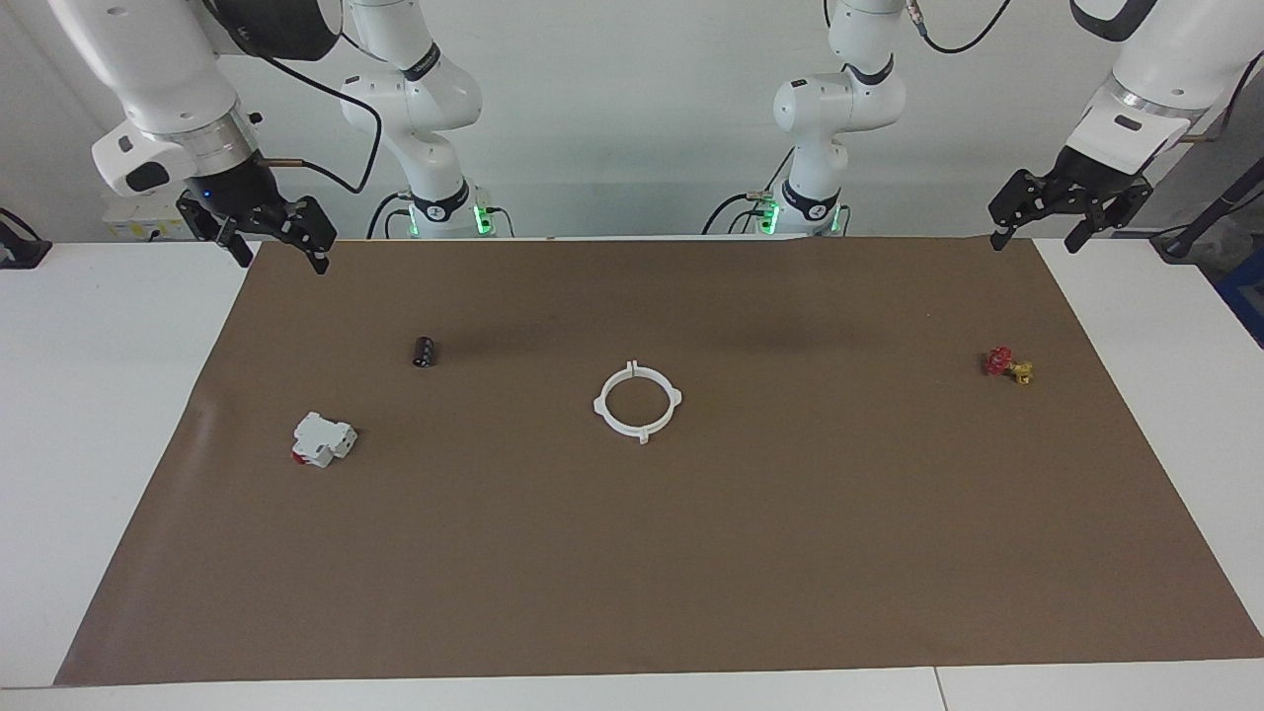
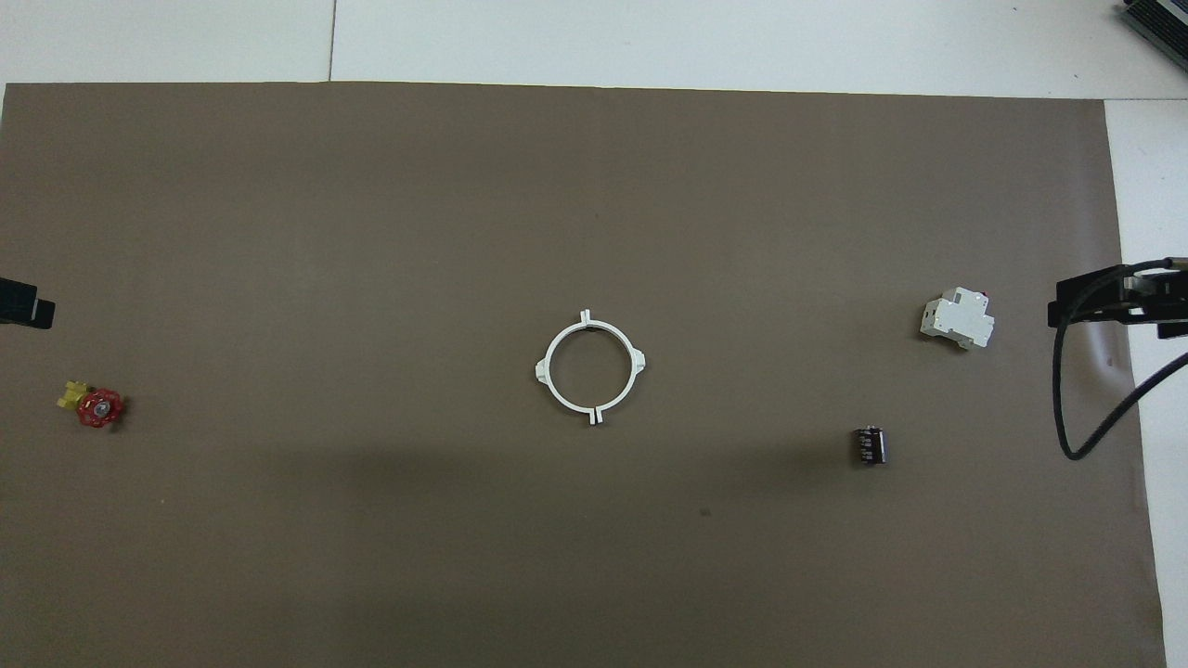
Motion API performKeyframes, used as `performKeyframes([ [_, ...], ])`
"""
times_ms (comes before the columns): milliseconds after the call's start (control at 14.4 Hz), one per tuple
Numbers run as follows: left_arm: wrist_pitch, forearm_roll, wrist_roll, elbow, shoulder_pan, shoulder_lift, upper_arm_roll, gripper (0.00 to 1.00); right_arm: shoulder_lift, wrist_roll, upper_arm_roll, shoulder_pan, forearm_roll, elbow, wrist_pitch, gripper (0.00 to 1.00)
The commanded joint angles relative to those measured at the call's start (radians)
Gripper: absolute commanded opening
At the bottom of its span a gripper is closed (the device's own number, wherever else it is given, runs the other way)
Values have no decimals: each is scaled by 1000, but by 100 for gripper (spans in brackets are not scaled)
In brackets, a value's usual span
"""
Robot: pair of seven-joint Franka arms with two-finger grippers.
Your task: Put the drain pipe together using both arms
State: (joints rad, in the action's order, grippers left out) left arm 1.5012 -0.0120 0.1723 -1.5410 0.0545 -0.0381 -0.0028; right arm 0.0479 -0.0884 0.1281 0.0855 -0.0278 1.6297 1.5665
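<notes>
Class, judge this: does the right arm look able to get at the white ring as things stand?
Probably yes. The white ring lies flat mid-mat with nothing beside it, and the right gripper, open, hangs over the mat's edge; the black cylinder sits off its path.

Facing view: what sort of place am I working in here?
Likely a robotics lab bench, not a real plumbing site: two Franka arms mounted at a white table covered by a brown mat, with unrelated small parts laid out, a white ring, a circuit breaker and a red-handled valve.
</notes>
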Motion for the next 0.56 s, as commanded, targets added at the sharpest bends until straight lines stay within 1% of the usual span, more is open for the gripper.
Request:
performKeyframes([
  [0, 10, -20, -2, -41, 10, -36, -10, 100, 21, -7, -4, -6, 23, 24, 18, 100],
  [139, 2, -20, -4, -27, 7, -31, -10, 100, 21, -7, -4, -6, 23, 24, 18, 100],
  [486, -19, -22, -22, -31, 5, -32, -13, 100, 21, -7, -4, -6, 23, 24, 18, 100],
])
